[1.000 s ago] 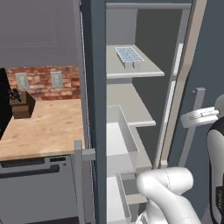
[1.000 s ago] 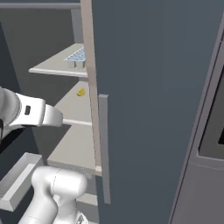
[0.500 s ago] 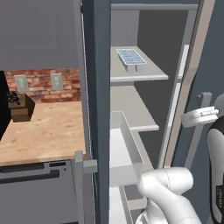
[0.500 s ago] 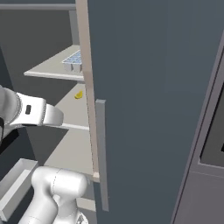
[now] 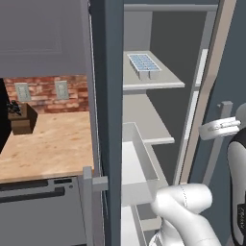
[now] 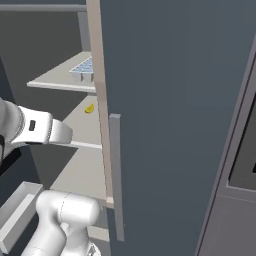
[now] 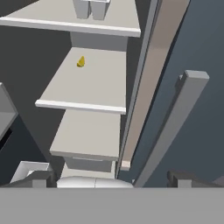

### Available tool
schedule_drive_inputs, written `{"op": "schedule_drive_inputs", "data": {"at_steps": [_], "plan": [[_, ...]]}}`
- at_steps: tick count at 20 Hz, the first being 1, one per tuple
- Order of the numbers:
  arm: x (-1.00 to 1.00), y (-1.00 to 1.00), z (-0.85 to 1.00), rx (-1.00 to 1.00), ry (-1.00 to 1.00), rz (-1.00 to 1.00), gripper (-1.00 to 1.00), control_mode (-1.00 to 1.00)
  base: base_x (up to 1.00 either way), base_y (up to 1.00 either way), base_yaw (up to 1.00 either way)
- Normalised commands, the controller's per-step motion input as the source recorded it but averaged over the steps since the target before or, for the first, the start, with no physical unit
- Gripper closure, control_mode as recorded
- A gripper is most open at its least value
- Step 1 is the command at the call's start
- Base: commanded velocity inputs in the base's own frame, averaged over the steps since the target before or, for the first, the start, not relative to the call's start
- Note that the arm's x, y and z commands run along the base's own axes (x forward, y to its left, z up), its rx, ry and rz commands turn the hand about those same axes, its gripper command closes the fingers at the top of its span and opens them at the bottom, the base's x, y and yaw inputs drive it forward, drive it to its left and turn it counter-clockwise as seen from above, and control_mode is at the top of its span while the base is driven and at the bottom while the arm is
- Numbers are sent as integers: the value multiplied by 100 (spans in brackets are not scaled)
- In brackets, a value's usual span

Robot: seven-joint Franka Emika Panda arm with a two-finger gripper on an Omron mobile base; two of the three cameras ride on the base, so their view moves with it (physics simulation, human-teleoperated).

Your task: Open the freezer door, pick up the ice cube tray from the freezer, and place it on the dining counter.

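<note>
Freezer door (image 6: 170, 100), the tall slate blue-grey panel with the grey vertical bar handle (image 6: 116, 175), has hardly moved over the last second; in both base views its edge has barely shifted against the shelves. So I'd call the opening step basically done, and there's now enough of a gap to reach in.

Behind it, the freezer (image 5: 153, 115), a tall narrow dark-grey compartment with pale grey shelves, is open to view. One shelf down from the top one there's a small yellow thing (image 6: 89, 108); can't tell what it is. A white open bin (image 5: 139, 166) sits lower down on the inside of the open door, just in front of the arm's white base.

Off to the left is the light wood counter with the brick backsplash (image 5: 45, 144), which isn't the dining counter, so the drop-off spot is somewhere else.

The two-finger gripper (image 7: 109, 178) has its jaws spread fully wide with nothing between them. In the hand view it sits low by the door's inner edge, right next to the bar handle, looking along the shelves.

Ice cube tray (image 5: 143, 66), the small pale blue-white rectangle with a grid of cells, sits on the top shelf near its front edge, well above the gripper and further inside. My guess is the hand needs to come up and go in past the door edge next.
</note>
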Motion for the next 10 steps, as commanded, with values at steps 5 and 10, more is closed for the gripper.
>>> {"op": "schedule_drive_inputs", "data": {"at_steps": [5, 10], "plan": [[0, 9, 0, 0, 0, 2, -100, -100, 9, 30, 4], [-6, 33, 11, -9, -7, 8, -100, -100, 0, 0, 0]]}}
